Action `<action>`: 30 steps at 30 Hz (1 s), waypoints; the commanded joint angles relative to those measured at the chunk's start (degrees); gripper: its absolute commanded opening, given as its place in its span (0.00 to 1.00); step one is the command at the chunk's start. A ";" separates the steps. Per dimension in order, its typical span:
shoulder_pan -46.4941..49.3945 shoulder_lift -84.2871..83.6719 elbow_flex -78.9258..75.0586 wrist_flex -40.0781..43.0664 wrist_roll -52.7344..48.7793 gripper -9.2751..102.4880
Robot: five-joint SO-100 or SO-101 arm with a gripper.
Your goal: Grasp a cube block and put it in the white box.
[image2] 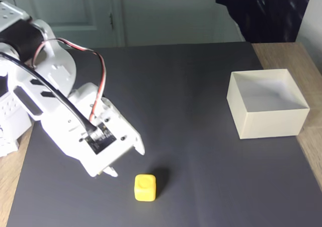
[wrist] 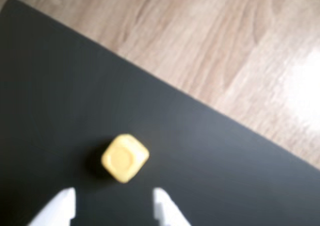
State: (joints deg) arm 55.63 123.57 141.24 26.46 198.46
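One cube block point(image2: 145, 187) lies on the black mat point(image2: 191, 106): small, bright yellow, matte, with rounded edges and corners, and a faint round mark on its top face in the wrist view point(wrist: 125, 157). It sits near the mat's front edge in the fixed view, well apart from the single white box point(image2: 266, 121), which stands at the mat's right side (cream walls, paler inside, open top, holding nothing visible). The one white gripper point(wrist: 114, 203) hovers just beside the cube, its two fingertips point(wrist: 65, 201) spread apart and not touching it. In the fixed view the gripper point(image2: 123, 161) hangs left of the cube. Wooden tabletop point(wrist: 210, 40) borders the mat.
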 commanded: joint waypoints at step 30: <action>0.09 -14.50 -3.16 -11.43 -4.75 0.34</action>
State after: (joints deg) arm 55.02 109.34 140.80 15.91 193.54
